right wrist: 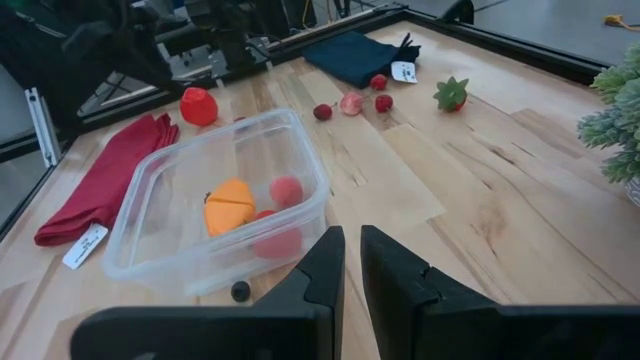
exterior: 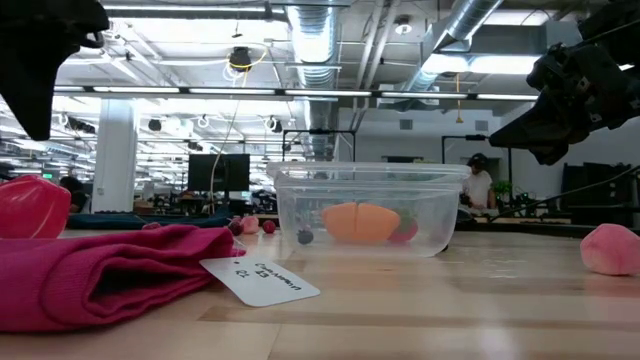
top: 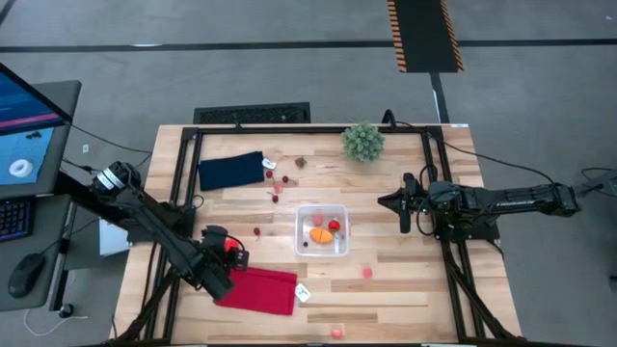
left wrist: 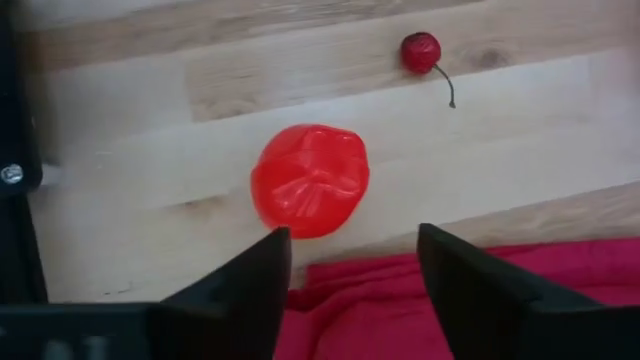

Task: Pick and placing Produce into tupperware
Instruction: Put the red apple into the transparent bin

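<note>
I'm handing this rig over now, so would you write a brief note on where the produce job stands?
Left end effector: open, hovering at the edge of the red cloth, just short of a red toy pepper on the table; nothing held.
Right end effector: shut, empty, waiting right of the tupperware.
Done: an orange piece and a couple of red or pink pieces sit in the tupperware.
Left: the pepper, a cherry near it, the cluster by the navy cloth, a strawberry, and pink pieces toward the near edge.
</note>
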### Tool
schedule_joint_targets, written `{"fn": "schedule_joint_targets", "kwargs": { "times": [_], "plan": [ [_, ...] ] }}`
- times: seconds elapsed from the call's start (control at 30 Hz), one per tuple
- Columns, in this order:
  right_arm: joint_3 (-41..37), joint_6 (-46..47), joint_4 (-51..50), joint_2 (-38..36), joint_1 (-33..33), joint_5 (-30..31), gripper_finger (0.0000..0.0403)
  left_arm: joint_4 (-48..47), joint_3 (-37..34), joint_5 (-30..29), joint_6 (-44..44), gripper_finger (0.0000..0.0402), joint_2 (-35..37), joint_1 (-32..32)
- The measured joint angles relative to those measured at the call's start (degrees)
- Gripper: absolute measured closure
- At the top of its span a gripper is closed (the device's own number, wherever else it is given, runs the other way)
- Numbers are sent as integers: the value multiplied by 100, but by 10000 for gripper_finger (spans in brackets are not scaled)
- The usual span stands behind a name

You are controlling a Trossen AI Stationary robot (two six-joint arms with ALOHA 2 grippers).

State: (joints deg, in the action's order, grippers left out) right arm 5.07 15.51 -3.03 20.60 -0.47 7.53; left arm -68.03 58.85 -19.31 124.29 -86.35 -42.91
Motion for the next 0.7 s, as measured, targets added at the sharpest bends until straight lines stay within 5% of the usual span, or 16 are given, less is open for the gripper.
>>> {"fn": "schedule_joint_targets", "kwargs": {
  "times": [0.37,0.7],
  "plan": [
    [1,0,0,2,0,0,343,368,-455,-38,93,99,-7,118],
    [1,0,0,2,0,0,343,853,-827,-90,123,85,-7,160]
  ]
}}
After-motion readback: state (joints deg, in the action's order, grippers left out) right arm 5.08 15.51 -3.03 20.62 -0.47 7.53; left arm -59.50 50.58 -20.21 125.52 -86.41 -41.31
